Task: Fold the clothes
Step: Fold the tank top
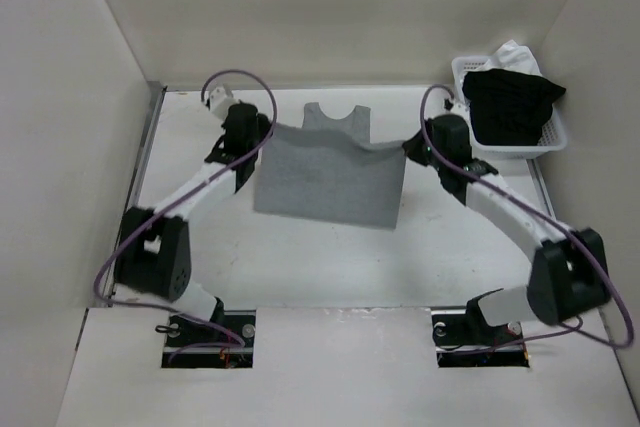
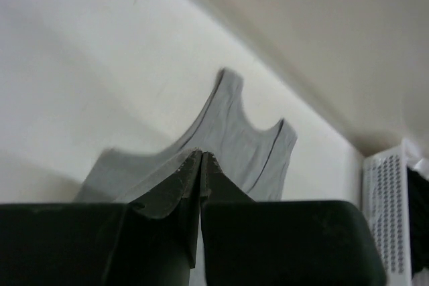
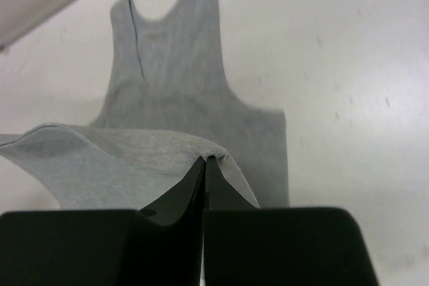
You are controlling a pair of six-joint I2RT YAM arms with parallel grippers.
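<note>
Where the grey top (image 1: 330,172) lies on the desk (image 1: 330,267) left of the white basket (image 1: 556,143), the left pincer (image 1: 266,133) and right pincer (image 1: 408,147) are each clamped on its raised edge.
</note>
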